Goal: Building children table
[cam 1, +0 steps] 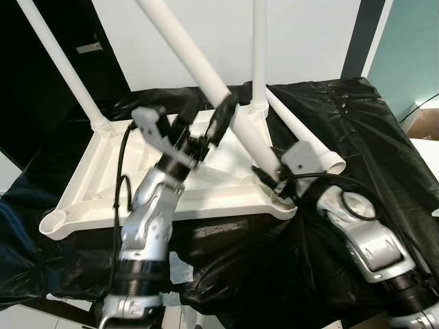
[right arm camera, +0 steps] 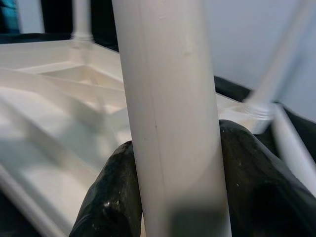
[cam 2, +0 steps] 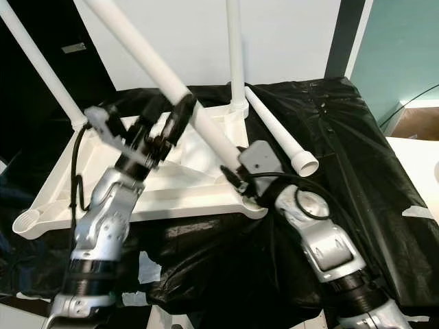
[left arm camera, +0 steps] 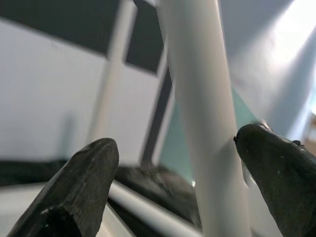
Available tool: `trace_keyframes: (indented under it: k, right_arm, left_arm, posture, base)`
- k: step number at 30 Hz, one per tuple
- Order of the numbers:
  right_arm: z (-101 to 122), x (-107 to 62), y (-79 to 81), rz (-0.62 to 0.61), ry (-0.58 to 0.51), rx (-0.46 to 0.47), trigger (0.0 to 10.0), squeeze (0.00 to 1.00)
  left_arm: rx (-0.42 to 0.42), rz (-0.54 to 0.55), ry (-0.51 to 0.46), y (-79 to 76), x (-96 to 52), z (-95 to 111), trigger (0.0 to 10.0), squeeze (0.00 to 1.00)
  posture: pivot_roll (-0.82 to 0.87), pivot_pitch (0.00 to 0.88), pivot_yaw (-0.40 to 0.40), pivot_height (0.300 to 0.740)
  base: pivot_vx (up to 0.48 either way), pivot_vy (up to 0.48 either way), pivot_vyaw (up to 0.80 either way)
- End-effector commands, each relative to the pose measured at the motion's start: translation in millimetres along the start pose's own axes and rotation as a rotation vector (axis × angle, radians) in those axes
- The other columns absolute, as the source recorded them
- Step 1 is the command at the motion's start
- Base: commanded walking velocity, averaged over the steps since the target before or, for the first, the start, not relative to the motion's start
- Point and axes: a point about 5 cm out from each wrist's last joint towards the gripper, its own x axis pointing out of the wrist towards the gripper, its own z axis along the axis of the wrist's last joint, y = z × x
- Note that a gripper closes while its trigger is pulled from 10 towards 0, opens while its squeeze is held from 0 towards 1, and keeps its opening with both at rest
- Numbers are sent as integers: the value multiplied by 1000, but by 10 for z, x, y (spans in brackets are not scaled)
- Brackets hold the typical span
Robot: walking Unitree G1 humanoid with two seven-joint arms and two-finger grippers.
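A white table top (cam 1: 89, 178) lies upside down on a black sheet. One white leg (cam 1: 199, 62) leans steeply, with its lower end at the near right corner socket (cam 1: 282, 200). My right gripper (cam 1: 271, 179) is shut on this leg just above the socket; both pads (right arm camera: 111, 192) press its sides. Higher up the same leg (left arm camera: 202, 123), my left gripper (cam 1: 209, 120) is clear of it, open. Neither finger (left arm camera: 276, 168) touches the leg.
Two legs stand upright in the far left (cam 1: 62, 62) and far right (cam 1: 258, 48) corners. A loose leg (cam 1: 309, 140) lies on the black sheet (cam 1: 384, 157) right of the table top. The near left socket (cam 1: 53, 223) holds nothing.
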Motion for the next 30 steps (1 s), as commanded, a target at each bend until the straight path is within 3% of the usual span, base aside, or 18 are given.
trace_keyframes:
  k: [1, 6, 11, 15, 18, 23, 25, 26, 28, 30]
  right_arm:
    - [-65, -37, -44, -18, 31, 5, 0, 0]
    - [-18, -38, 5, 3, -19, 22, 0, 0]
    - [26, -44, 59, 7, -98, 59, 0, 0]
    - [27, -44, 86, 12, -118, 72, 0, 0]
    - [-17, -45, 109, 13, -123, 80, 0, 0]
    - [-46, -3, 122, -3, -141, 67, 0, 0]
    - [-55, 59, 181, 16, -164, 76, 0, 0]
    - [-55, 59, 181, 16, -164, 76, 0, 0]
    - [-64, 95, 236, 38, -182, 78, 0, 0]
    - [-68, 98, 260, 48, -191, 85, 0, 0]
  left_arm:
    - [-27, -322, 55, -195, -63, -39, 10000, 0]
    - [5, -361, 266, -172, -212, -338, 10000, 0]
    - [49, -350, 393, -133, -306, -511, 10000, 0]
    - [11, -324, 369, -138, -278, -466, 10000, 0]
    - [-185, -316, 166, -175, -164, -147, 10000, 0]
    - [-147, -358, 182, -162, -211, -131, 10000, 0]
    - [-51, -438, 441, -191, -381, -385, 10000, 0]
    - [-51, -438, 441, -191, -381, -385, 10000, 0]
    - [-29, -491, 585, -215, -515, -511, 10000, 0]
    - [-31, -493, 615, -213, -548, -539, 10000, 0]
  posture:
    - [-124, 0, 114, 740]
    - [-119, 0, 113, 740]
    - [-118, 0, 113, 740]
    - [-118, 0, 113, 740]
    - [-111, 0, 110, 740]
    - [-113, 0, 111, 740]
    - [-103, 0, 111, 740]
    - [-103, 0, 111, 740]
    - [-97, 0, 110, 740]
    - [-94, 0, 110, 740]
  base:
    - [0, 0, 0]
    - [0, 0, 0]
    - [0, 0, 0]
    - [0, 0, 0]
    - [0, 0, 0]
    - [0, 0, 0]
    - [0, 0, 0]
    - [0, 0, 0]
    - [0, 0, 0]
    - [0, 0, 0]
